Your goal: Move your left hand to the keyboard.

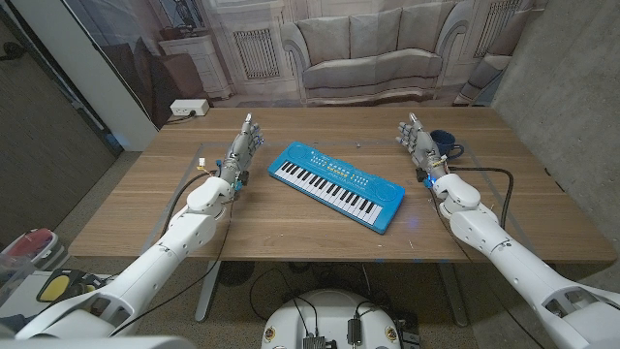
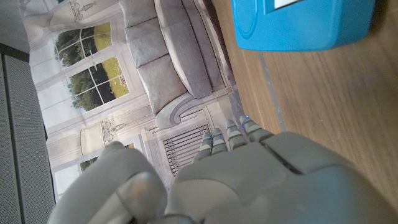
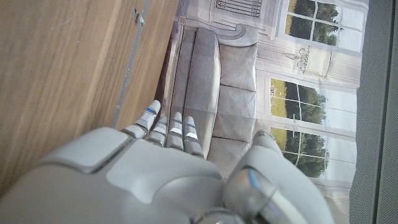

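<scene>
One blue toy keyboard [image 1: 336, 185] lies on the wooden table [image 1: 145, 218] between the two hands. It sits just to the inner side of the left hand [image 1: 243, 150] without touching it, and well apart from the right hand [image 1: 418, 143]. Its long axis runs on a slant: the end near the left hand is farther from the robot, and the other end comes closer to the robot's edge of the table. The black and white keys face the robot. There are markings on its top panel, but they are too small to read.

Both hands point forward with fingers held straight and close together, holding nothing. One dark blue mug [image 1: 445, 145] stands just beyond the right hand.

One white power strip [image 1: 188, 108] lies on the floor past the table's far left corner.
</scene>
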